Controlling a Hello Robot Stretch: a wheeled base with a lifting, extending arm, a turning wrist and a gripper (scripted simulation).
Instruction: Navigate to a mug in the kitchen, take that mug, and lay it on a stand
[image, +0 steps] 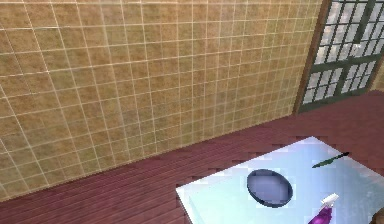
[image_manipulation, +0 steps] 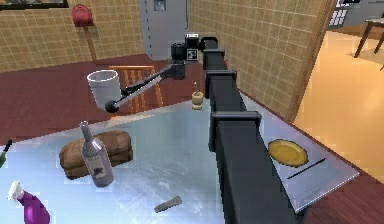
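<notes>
"White mug (image_manipulation: 100, 85), where is it?"

"At the far end of the gripper (image_manipulation: 118, 98), right at the fingertips. It hangs clear of the tabletop (image_manipulation: 180, 150) with red floor behind it. So the gripper holds the mug; how wide its fingers stand I cannot tell."

"What lies below the gripper?"

"Below it on the tabletop is a brown loaf (image_manipulation: 72, 155) with a grey bottle (image_manipulation: 96, 165) standing in front of it. Lower still, well apart from the gripper, there is a purple spray bottle (image_manipulation: 30, 208) at the corner and a small grey stick (image_manipulation: 166, 205) lying flat."

"And by the arm?"

"A small beige mortar with a pestle stands just beside the arm (image_manipulation: 235, 130), a little below the gripper's body. Across the arm from the gripper sits a yellow plate (image_manipulation: 287, 152), with a thin dark utensil (image_manipulation: 310, 168) just beside it."

"Beyond the gripper?"

"A wooden chair (image_manipulation: 140, 72) stands just behind the mug. Farther out is a tan tiled wall (image_manipulation: 40, 40) with a red thing on a stick (image_manipulation: 82, 15) against it, and a grey door (image_manipulation: 160, 25)."
</notes>
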